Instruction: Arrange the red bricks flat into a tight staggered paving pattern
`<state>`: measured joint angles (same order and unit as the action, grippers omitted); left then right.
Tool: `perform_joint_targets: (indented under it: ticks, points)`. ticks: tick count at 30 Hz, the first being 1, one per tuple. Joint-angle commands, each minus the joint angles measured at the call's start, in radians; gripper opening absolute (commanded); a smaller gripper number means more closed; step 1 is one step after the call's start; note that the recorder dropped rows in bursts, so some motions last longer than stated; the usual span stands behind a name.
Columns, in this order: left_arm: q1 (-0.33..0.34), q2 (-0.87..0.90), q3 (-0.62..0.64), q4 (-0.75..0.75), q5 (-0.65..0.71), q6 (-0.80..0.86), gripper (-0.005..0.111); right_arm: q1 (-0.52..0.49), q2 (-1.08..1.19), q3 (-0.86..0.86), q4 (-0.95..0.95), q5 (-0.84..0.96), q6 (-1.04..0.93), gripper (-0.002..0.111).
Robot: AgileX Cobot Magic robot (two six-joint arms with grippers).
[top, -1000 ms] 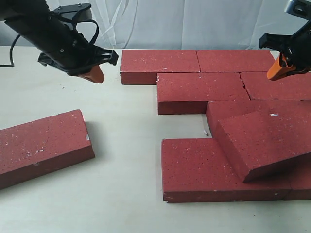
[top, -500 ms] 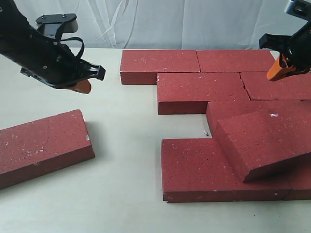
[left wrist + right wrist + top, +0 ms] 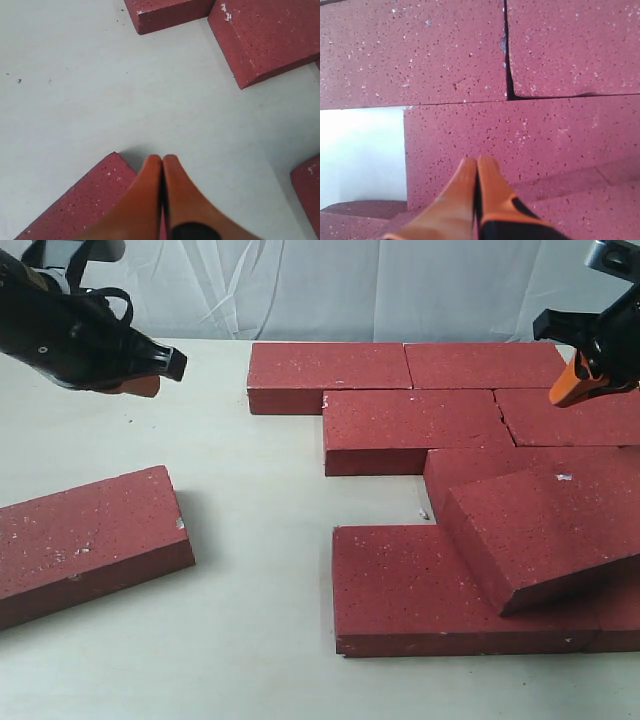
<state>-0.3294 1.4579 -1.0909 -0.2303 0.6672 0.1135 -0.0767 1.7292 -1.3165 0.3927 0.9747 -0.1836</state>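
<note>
Left gripper (image 3: 140, 386) (image 3: 162, 161): it hangs raised over the far left of the table (image 3: 260, 490). It touches no brick. In the left wrist view you see its orange fingers pressed together with nothing between them.

Right gripper (image 3: 572, 388) (image 3: 477, 161): it hangs raised at the far right, above the second row of paving. In the right wrist view you see its fingers pressed together and empty, over a flat brick face.

Red bricks (image 3: 415, 425): most lie flat on the right half of the table, in rows stepped to the right as they come nearer.

Far row: two bricks lie end to end with a tight joint.

Second row: two bricks sit offset to the right of the far row. You can see a narrow dark gap at their joint.

Third row: one brick shows, set further right and partly covered.

Tilted brick (image 3: 545, 530): it lies askew on top of the third row and the near brick, so it is not flat. It sits nearer than the right gripper and apart from it.

Near brick (image 3: 400, 590): it lies flat. Its left end is bare and its right part is under the tilted brick.

Loose brick (image 3: 85, 540) (image 3: 75, 210): it lies flat at the near left, alone, well apart from the paving and at an angle to the rows. It lies nearer than the left gripper. In the left wrist view its corner shows below the fingertips, untouched.
</note>
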Motion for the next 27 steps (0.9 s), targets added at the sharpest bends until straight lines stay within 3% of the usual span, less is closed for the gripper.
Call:
perform_joint_targets:
  ticks: [1,12,27]
  points:
    - [-0.003,-0.026,0.028,0.015,-0.009,0.001,0.000,-0.003,-0.001,0.005,0.001,0.001,-0.006,-0.001]
    - [-0.005,-0.037,0.120,-0.008,-0.030,-0.001,0.000,-0.003,-0.001,0.005,0.005,0.002,-0.006,-0.001]
    - [-0.154,-0.049,0.130,0.118,-0.042,-0.009,0.000,-0.003,-0.012,0.005,0.113,0.041,-0.123,-0.001]
